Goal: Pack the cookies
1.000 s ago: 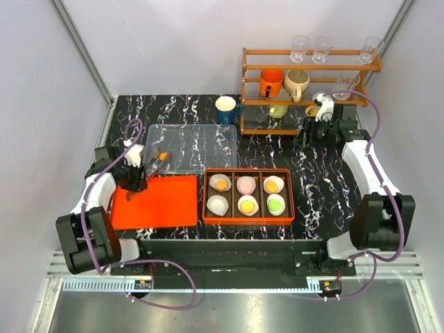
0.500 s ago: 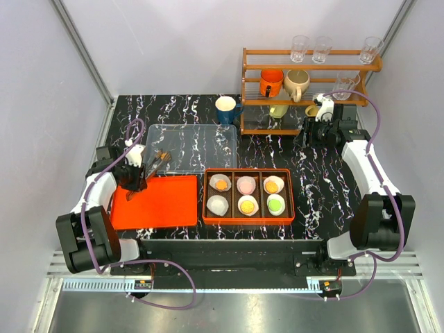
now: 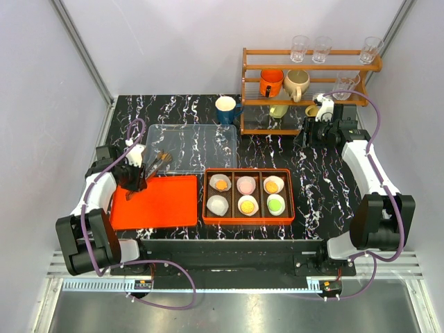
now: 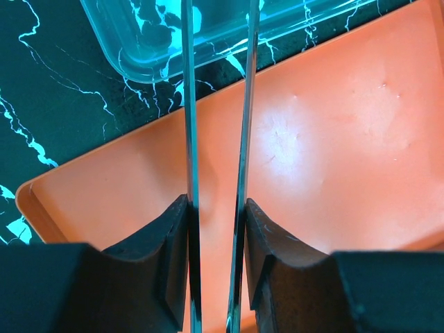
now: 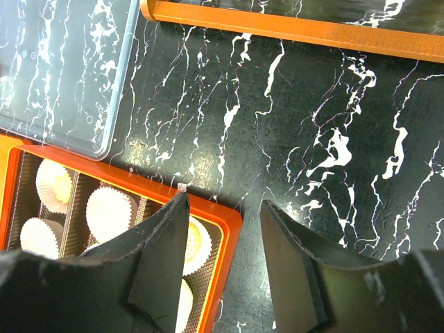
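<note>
Six cookies sit in paper cups in the orange box, to the right of our left jaws, which clench tongs aimed at the clear lid, while our right jaws hang released.

cookies — orange, pink, green | lying flat | in box compartments

I have the left arm folded in close, and the left claw is pinched against both blades of the tongs. The right arm is stretched far forward, right claw tipped downward with its fingers standing apart.
</note>
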`<state>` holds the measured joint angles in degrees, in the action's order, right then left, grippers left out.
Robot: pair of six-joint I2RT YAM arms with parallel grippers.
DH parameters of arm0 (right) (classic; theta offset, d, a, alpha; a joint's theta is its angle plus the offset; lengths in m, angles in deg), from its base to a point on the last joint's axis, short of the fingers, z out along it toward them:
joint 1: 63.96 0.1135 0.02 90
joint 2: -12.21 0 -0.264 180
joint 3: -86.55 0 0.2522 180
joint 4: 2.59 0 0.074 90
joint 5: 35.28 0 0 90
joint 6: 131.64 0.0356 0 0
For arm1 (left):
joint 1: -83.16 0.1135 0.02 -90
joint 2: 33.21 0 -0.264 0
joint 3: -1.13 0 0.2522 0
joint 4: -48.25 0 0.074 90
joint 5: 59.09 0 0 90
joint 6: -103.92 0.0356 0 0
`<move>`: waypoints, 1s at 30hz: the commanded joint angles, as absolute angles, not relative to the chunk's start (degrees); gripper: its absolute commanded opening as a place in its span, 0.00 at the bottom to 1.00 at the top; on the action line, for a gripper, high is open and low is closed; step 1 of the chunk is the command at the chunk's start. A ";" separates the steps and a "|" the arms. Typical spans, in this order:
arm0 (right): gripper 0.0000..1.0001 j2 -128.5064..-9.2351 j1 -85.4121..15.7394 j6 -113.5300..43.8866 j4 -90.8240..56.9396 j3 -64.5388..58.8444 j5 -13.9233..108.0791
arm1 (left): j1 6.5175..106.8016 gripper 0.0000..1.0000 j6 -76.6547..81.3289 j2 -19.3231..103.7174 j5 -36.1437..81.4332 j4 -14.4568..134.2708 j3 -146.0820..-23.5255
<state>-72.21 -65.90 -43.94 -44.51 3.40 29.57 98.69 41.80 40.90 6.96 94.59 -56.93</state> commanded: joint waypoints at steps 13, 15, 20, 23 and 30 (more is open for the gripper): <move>0.54 -72.34 -66.16 -44.71 -43.24 2.74 28.62 | 98.36 0.18 42.31 35.79 2.78 95.85 -61.94; 0.54 -72.43 -66.16 -44.71 -43.24 2.74 28.62 | 98.37 0.17 42.31 35.17 1.64 96.81 -62.38; 0.54 -72.25 -66.16 -44.71 -43.24 2.74 28.62 | 98.37 0.18 43.35 33.06 -2.57 99.18 -63.00; 0.54 -72.34 -66.16 -44.71 -43.24 2.74 28.62 | 97.93 0.17 45.98 30.96 -6.26 101.63 -63.35; 0.54 -72.43 -66.16 -44.54 -43.15 2.56 28.53 | 93.63 0.15 52.41 24.63 -12.42 110.87 -65.54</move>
<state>-72.21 -65.90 -43.94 -44.49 3.40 29.57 96.39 47.00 28.48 -5.50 106.28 -61.82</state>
